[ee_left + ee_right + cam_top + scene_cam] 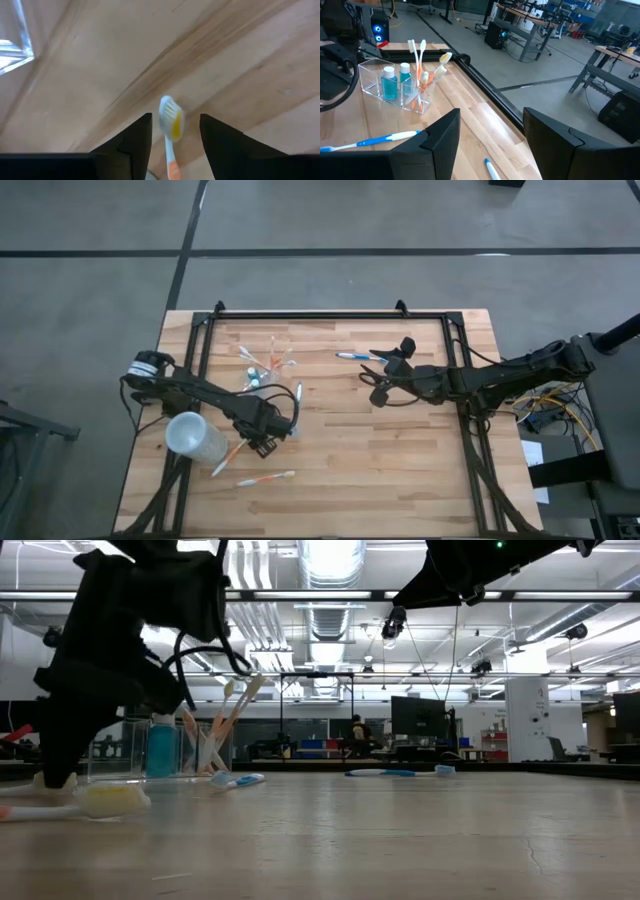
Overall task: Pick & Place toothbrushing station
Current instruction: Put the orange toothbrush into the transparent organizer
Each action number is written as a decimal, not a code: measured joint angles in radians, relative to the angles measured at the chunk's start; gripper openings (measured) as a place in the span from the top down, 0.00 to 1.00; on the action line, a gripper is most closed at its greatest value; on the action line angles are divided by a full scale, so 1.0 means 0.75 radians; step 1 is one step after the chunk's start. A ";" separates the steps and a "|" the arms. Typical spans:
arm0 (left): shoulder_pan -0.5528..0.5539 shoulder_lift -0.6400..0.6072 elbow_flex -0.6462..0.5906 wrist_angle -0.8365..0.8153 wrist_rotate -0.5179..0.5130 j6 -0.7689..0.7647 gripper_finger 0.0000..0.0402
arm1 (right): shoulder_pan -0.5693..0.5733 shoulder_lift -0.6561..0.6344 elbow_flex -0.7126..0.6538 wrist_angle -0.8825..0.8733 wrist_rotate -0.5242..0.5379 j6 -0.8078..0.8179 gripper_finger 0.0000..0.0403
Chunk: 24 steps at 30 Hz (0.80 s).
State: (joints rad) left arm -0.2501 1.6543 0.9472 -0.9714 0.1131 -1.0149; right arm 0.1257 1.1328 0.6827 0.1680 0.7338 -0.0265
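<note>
Left end effector low over the worktop, fingers apart astride a white-orange toothbrush lying flat. Right end effector fingers apart, empty, near a white-blue toothbrush. Clear tumbler upright, holding brushes and blue tubes.

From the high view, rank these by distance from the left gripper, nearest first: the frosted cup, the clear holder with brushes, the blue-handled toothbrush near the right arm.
Measured from the left gripper, near the table's front left:
1. Frosted cup, standing just to its left, at the table's left edge.
2. Clear holder with brushes, behind it, toward the back rail.
3. Blue-handled toothbrush, farthest, back and right, beside the right gripper.
</note>
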 joint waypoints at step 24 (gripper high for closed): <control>-0.001 -0.006 -0.070 0.124 0.012 0.017 0.84 | 0.000 0.000 0.000 0.001 0.000 0.000 0.48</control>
State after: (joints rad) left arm -0.2504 1.6497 0.8947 -0.8787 0.1219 -1.0024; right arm 0.1258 1.1328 0.6827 0.1684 0.7338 -0.0265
